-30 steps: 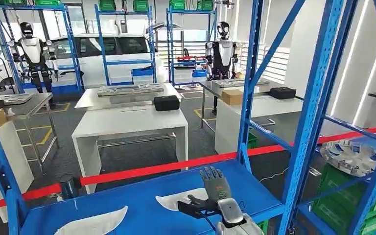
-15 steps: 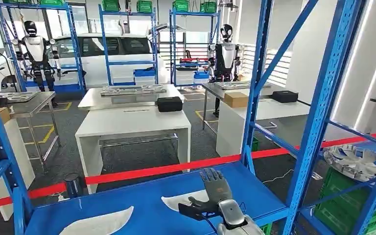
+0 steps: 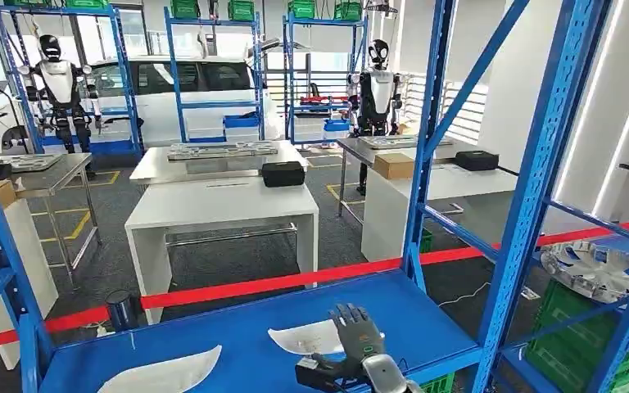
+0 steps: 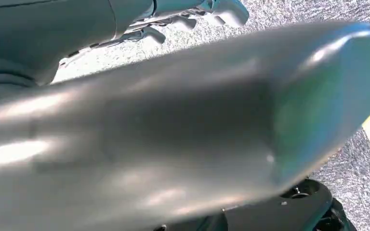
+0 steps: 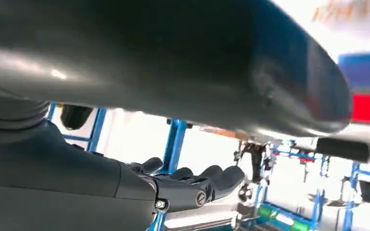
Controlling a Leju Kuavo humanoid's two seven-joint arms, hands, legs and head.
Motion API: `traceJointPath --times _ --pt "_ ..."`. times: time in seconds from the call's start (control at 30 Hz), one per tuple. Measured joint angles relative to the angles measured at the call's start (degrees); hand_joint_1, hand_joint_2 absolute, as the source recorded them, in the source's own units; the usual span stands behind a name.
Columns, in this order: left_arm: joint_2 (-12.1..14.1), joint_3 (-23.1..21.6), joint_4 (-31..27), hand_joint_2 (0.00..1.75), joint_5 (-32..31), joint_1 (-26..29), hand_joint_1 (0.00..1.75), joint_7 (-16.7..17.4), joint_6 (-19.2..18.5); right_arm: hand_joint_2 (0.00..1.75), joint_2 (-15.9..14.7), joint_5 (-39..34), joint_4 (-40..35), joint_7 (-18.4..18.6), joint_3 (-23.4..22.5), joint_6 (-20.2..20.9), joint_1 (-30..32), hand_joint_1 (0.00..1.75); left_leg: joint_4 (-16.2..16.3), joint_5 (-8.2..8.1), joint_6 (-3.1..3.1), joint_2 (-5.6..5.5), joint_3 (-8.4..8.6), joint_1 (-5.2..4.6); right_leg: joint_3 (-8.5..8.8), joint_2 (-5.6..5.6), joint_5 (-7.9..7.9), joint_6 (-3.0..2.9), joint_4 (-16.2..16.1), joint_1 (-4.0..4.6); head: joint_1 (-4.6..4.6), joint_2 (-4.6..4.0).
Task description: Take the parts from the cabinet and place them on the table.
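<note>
In the head view, the right hand (image 3: 354,334) sat low and just right of centre in the frame, over the blue cabinet shelf (image 3: 426,315). Its dark fingers (image 3: 350,318) were stretched out flat and slightly spread, lying on the right end of a white curved part (image 3: 305,337); the thumb stuck out to the left, and nothing was clasped. Whether the palm pressed the part or merely lay over it could not be told. A second white part (image 3: 168,377) lay on the same shelf toward the lower left of the frame, well apart from the hand. Beyond the shelf a red barrier tape (image 3: 270,282) ran across the frame, and behind it, centre left, stood a white table (image 3: 221,205) with a black case (image 3: 283,173) at its far right end. At the right edge, a grey round part (image 3: 594,270) lay on a neighbouring rack.

In the left wrist view, a blurred silver arm cover filled the frame, with the left hand (image 4: 192,17) at the upper edge against grey floor; its pale fingers looked curled, but its state could not be told.

In the right wrist view, the right hand (image 5: 192,185) lay at lower centre, fingers extended together and holding nothing.
</note>
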Motion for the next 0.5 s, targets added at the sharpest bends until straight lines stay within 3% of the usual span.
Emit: traceJointPath --times 0.5 --pt "-0.1 0.0 0.0 0.0 0.0 -0.2 0.0 0.3 -0.5 0.0 0.9 0.8 0.0 -1.6 0.0 -0.1 2.8 0.0 0.0 0.0 0.0 0.0 0.0 -0.01 0.01 0.0 0.0 0.01 0.0 -0.01 0.0 0.0"
